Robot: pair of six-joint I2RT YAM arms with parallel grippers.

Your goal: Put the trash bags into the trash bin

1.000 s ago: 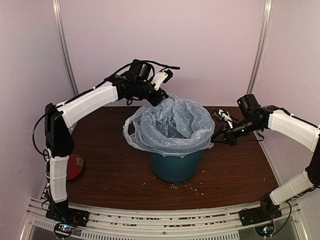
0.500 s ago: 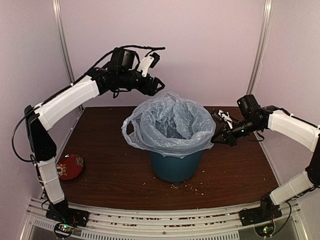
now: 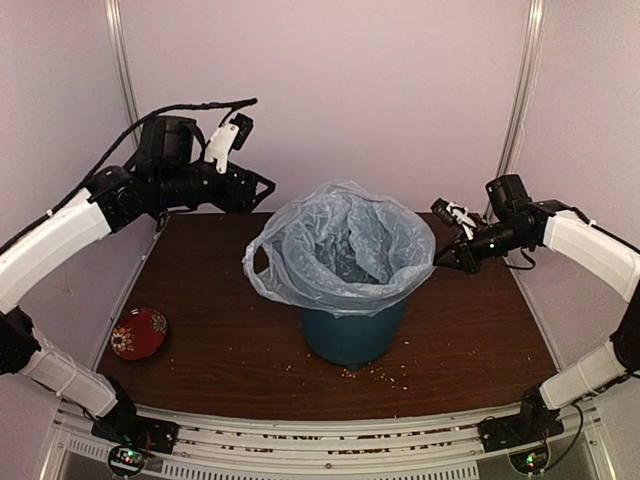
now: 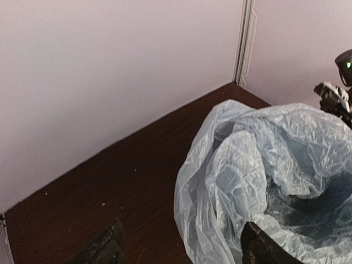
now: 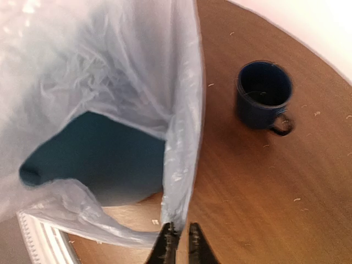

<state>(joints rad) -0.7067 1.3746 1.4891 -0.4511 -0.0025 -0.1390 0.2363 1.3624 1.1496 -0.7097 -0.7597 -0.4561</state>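
The pale blue-grey trash bag (image 3: 345,250) lines the teal trash bin (image 3: 352,330), its mouth draped over the rim. My left gripper (image 3: 265,188) is open and empty, in the air left of the bag and apart from it. In the left wrist view the bag (image 4: 264,165) lies right of my spread fingers (image 4: 104,247). My right gripper (image 3: 440,262) is at the bag's right edge. In the right wrist view its fingers are parting at a taut strip of the bag (image 5: 181,165), with the bin's wall (image 5: 93,154) behind.
A small dark blue mug (image 5: 263,93) stands on the brown table right of the bin. A red bowl (image 3: 138,332) sits at the table's left edge. Crumbs (image 3: 375,375) lie in front of the bin. Walls close in the back and both sides.
My left gripper has pulled away from the bag's back rim, up and to the left, and is open. My right gripper has risen a little with the bag's edge.
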